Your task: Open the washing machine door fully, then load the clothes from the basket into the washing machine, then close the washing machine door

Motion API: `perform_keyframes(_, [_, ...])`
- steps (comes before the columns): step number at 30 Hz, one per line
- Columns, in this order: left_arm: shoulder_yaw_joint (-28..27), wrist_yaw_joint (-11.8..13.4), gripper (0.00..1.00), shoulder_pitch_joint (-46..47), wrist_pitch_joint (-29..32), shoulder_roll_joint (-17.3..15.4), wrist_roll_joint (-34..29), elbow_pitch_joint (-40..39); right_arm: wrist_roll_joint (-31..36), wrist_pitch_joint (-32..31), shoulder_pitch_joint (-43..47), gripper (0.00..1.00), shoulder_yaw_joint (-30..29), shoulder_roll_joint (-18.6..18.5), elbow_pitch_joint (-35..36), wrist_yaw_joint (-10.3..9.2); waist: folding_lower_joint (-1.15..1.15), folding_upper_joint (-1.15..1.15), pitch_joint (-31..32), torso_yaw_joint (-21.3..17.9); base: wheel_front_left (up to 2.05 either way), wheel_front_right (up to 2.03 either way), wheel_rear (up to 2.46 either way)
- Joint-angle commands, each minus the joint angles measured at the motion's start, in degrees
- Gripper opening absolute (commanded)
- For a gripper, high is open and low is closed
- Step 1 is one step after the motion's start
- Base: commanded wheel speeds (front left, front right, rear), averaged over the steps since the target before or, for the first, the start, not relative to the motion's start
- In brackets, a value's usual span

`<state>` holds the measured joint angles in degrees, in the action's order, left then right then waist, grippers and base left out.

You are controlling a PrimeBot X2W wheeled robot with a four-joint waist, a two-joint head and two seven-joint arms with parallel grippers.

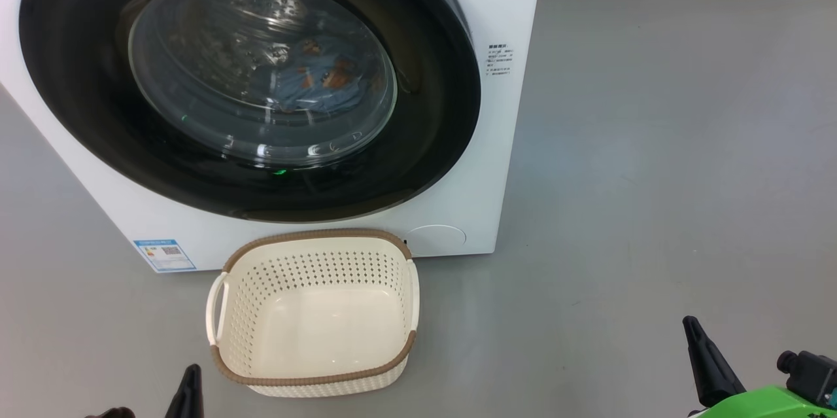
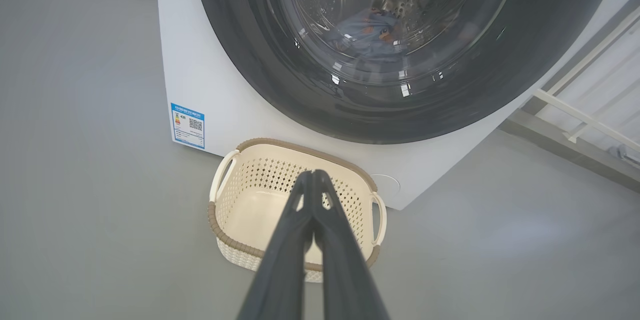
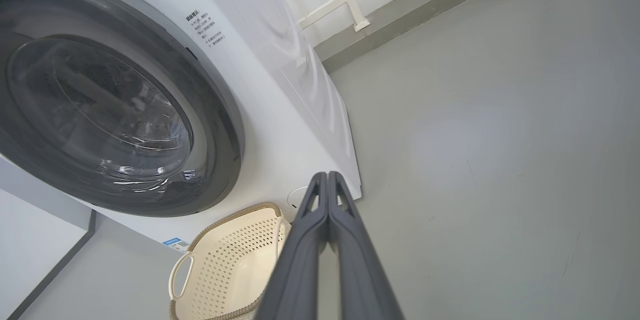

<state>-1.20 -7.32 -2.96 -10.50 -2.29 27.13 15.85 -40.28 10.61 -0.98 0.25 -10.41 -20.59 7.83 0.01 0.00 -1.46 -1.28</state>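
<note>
Plainly, the washing machine door (image 1: 85, 110) sits flush against the front of the washing machine (image 1: 490, 166), its glossy black ring closed over the opening. Through the bulging glass at its centre, the clothes (image 1: 320, 81) lie inside the steel drum, a light-blue heap with orange and brown figures. The basket (image 1: 314, 234) stands upright on the grey floor (image 1: 654, 143) just before the machine's lower front, near the blue label (image 1: 165, 254), its cream bottom bare. The left gripper (image 2: 312, 174) is clenched, its two dark fingers pressed tip to tip with nothing between them, and in its wrist view it points over the basket toward the door. The right gripper (image 3: 327, 175) is likewise clenched on nothing, hanging above the floor to the basket's right, apart from the machine.
</note>
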Motion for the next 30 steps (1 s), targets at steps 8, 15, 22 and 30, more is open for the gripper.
perform_keyframes(8, [-1.24,-0.04,0.0,2.93,1.46,-0.61,6.01,-1.31,-5.1,-1.46,-1.86,0.0,-0.95,0.26,2.01,-0.09,0.0,0.0,0.1,0.11,0.0,0.0,0.0])
perform_keyframes(15, [-1.55,-0.05,0.0,3.4,2.63,-0.61,10.46,-1.35,-8.63,-2.65,-2.11,0.0,-1.39,0.81,2.35,-0.11,0.0,0.0,0.19,0.19,0.0,0.0,0.0])
perform_keyframes(22, [-1.87,-0.06,0.0,3.88,3.81,-0.61,14.95,-1.38,-12.18,-3.84,-2.37,0.0,-1.84,1.36,2.7,-0.13,0.0,0.0,0.28,0.28,0.0,0.0,0.0])
perform_keyframes(30, [-2.23,-0.07,0.0,4.41,5.16,-0.6,20.05,-1.42,-16.23,-5.2,-2.66,0.0,-2.35,1.99,3.09,-0.15,0.0,0.0,0.38,0.39,0.0,0.0,0.0])
